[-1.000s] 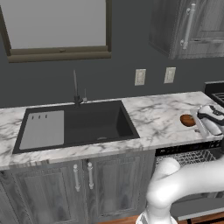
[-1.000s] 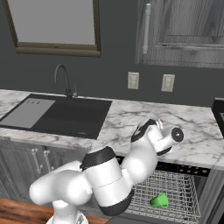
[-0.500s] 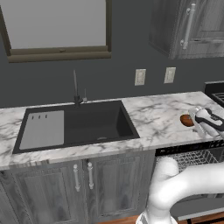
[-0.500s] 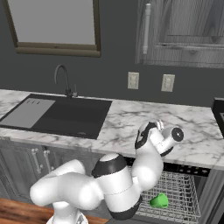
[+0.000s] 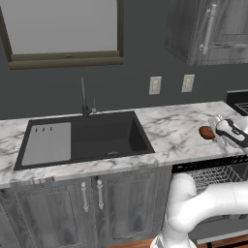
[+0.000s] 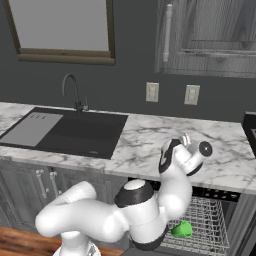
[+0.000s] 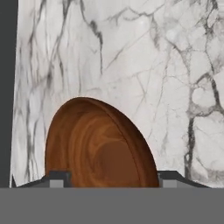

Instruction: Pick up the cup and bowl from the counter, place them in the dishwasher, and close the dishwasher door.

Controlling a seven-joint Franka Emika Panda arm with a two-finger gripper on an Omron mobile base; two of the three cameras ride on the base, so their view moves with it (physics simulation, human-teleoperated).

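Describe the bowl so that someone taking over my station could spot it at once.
Start at the black sink set in the long white marble counter and follow the slab toward the far end, above the open dishwasher. There the bowl sits on the marble between the two fingertips of the gripper. It is small, round and reddish-brown with a wood grain, the one dark item on that pale stretch.

Dark wall (image 5: 135, 68), window (image 5: 63, 29), grey cabinets (image 5: 97, 203).
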